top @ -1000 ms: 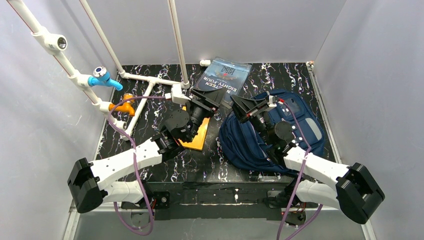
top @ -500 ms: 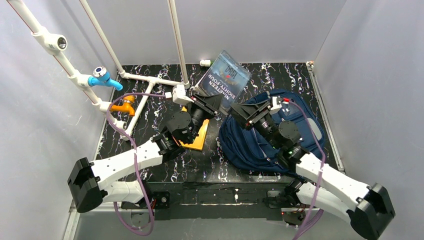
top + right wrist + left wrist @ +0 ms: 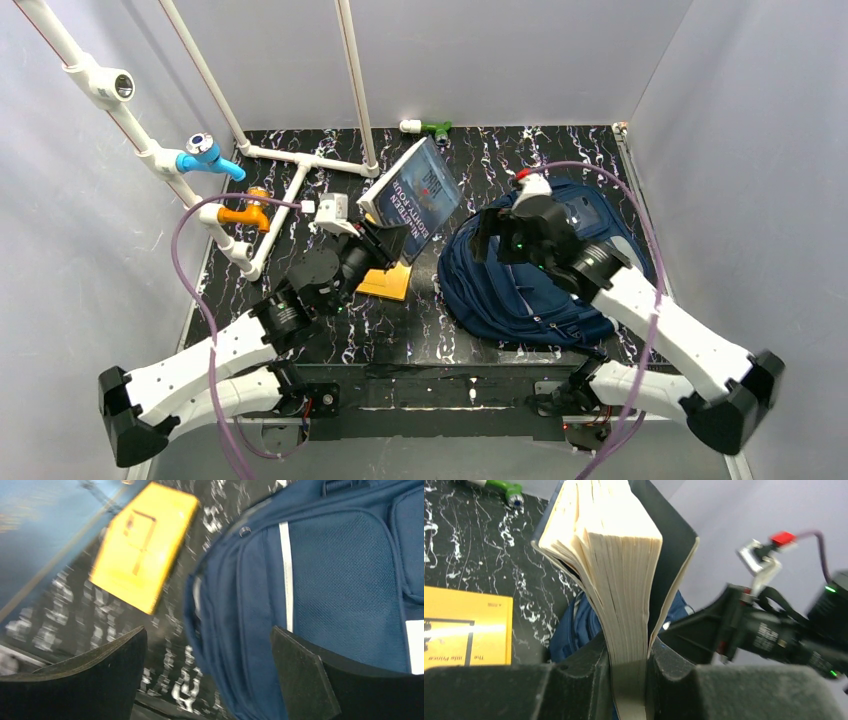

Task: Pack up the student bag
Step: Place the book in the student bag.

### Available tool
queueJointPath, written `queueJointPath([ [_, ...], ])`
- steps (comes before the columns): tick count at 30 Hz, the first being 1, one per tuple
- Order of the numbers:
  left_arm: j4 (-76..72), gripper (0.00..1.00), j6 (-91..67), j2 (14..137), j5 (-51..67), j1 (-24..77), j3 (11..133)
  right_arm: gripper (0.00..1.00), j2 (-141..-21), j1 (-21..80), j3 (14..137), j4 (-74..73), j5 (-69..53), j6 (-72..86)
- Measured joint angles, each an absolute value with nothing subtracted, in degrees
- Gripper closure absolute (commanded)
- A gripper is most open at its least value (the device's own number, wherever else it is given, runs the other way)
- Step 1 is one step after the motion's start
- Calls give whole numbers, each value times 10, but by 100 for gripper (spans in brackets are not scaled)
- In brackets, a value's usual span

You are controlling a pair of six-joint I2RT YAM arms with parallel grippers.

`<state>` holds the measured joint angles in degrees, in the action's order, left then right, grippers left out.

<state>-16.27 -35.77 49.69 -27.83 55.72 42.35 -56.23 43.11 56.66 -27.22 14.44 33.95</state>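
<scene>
The student bag (image 3: 545,285) lies flat on the right half of the table, navy with a grey stripe (image 3: 285,575). A blue paperback (image 3: 415,192) is held off the table, tilted on edge, with my left gripper (image 3: 385,240) shut on its short edge; its pages (image 3: 624,555) fan upward between the fingers (image 3: 584,675). My right gripper (image 3: 490,232) hovers open over the bag's left rim (image 3: 220,630), with nothing between its pads (image 3: 300,675). A yellow book (image 3: 390,282) lies flat on the table, left of the bag.
A white pipe frame (image 3: 300,160) with a blue valve (image 3: 205,155) and an orange valve (image 3: 245,212) fills the left side. A green valve (image 3: 432,127) lies by the back wall. Grey walls close in the table on three sides.
My left gripper shut on the blue paperback and moved it away from the back wall, uncovering the green valve. My right gripper opened wide and shifted over the bag's left rim.
</scene>
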Motion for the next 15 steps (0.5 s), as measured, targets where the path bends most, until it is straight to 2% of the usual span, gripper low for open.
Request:
queueJointPath([
  [4,-75,100,-363,441,-255,558,423,8,-658,486,603,-336,182,265],
  [6,-17,100,-368,414,-252,559,424,21,-690,547,608,-359,215,247],
  [7,21,100,-371,400,-253,558,425,25,-710,584,616,-375,238,238],
  [11,149,100,-388,352,-256,558,428,23,-797,672,653,-426,311,233],
  [15,232,100,-408,308,-260,558,428,20,-850,706,655,-472,375,239],
])
